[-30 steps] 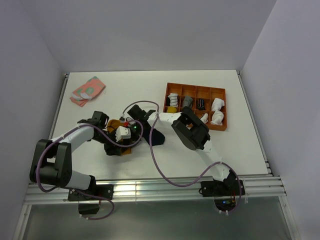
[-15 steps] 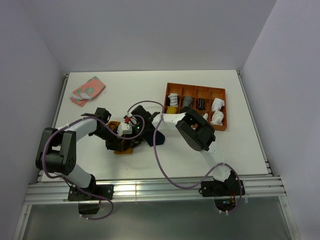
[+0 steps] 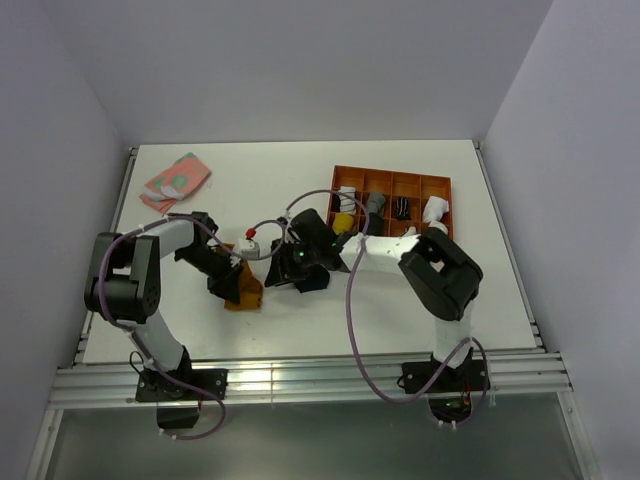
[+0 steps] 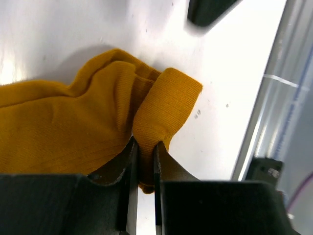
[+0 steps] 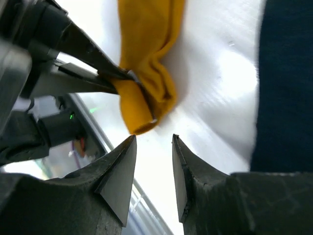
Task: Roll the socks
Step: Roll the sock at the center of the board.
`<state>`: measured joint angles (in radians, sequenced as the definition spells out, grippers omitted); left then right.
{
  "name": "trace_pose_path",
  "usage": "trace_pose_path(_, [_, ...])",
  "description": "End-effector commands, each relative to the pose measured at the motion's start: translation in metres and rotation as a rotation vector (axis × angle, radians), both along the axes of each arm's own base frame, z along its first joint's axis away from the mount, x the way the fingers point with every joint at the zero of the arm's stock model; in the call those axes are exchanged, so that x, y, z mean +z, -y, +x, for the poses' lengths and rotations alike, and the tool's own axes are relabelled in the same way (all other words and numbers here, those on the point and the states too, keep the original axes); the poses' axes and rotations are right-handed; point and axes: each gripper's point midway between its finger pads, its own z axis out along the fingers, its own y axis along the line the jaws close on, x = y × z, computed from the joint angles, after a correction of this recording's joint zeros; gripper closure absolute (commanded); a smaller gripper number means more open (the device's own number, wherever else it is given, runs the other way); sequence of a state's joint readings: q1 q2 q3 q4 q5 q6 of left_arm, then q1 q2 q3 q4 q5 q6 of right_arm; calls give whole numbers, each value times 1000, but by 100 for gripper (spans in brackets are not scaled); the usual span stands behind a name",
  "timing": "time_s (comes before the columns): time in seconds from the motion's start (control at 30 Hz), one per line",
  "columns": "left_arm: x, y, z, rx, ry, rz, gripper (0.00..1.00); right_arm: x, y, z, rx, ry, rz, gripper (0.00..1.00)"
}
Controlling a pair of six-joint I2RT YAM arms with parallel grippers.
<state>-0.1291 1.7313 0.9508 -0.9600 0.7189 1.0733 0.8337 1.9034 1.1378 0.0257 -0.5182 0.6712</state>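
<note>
Left arm pose: my left arm (image 3: 160,245) rises from its base at the lower left, bends near the table's left edge, and runs low toward the middle of the frame.
Left fingers: my left fingers (image 3: 237,281) are clenched on a doubled fold of the mustard-orange ribbed fabric sock (image 3: 245,294).
Right arm pose: my right arm (image 3: 400,250) folds at an elbow right of centre and stretches leftward across the table, wrist low.
Right fingers: my right fingers (image 3: 284,270) stand parted with nothing between them, just beside the pinched fold.
Mustard sock: bunched on the table, left of centre in the top view.
Navy sock: the plain dark navy fabric sock (image 3: 312,282) lies just right of it, beneath my right wrist; bare table shows between the two.
Surface: a white table (image 3: 400,310), with an aluminium rail (image 3: 300,372) along its lower edge.
Upper right: an orange compartment tray (image 3: 392,175) holding rolled socks (image 3: 434,208).
Upper left: a pink-and-green patterned folded cloth (image 3: 175,180).
Room: plain pale walls (image 3: 300,70) on three sides.
</note>
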Motion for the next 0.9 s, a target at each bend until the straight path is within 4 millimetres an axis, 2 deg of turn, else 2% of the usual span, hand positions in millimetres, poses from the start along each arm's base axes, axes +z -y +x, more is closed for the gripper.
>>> trace_pose_path(0.0, [-5, -23, -14, -25, -97, 50, 100, 24, 7, 24, -113, 166, 35, 58])
trace_pose_path(0.17, [-3, -28, -17, -18, -189, 29, 100, 28, 16, 27, -129, 296, 8, 60])
trace_pose_path(0.2, [-3, -29, -16, -16, -196, 25, 100, 34, 18, 29, -144, 339, 8, 60])
trace_pose_path(0.27, [-2, -31, -12, -7, -214, 19, 100, 38, 12, 22, -97, 414, -2, 60])
trace_pose_path(0.43, [-6, -38, -11, 2, -301, 33, 100, 56, -15, -4, 83, 620, -18, 57])
trace_pose_path(0.47, [-7, -38, -12, -2, -315, 35, 100, 58, -23, -14, 127, 644, -8, 57])
trace_pose_path(0.53, [-7, -38, -13, -5, -341, 32, 100, 61, -34, -18, 191, 708, -6, 56])
trace_pose_path(0.57, [-6, -37, -13, -5, -348, 27, 100, 60, -40, -27, 227, 726, -3, 55])
trace_pose_path(0.7, [-3, -35, -13, -7, -391, 10, 100, 52, -60, -36, 300, 820, -38, 52])
trace_pose_path(0.87, [-7, -38, -14, -7, -423, 30, 100, 38, -71, -40, 360, 879, -76, 47])
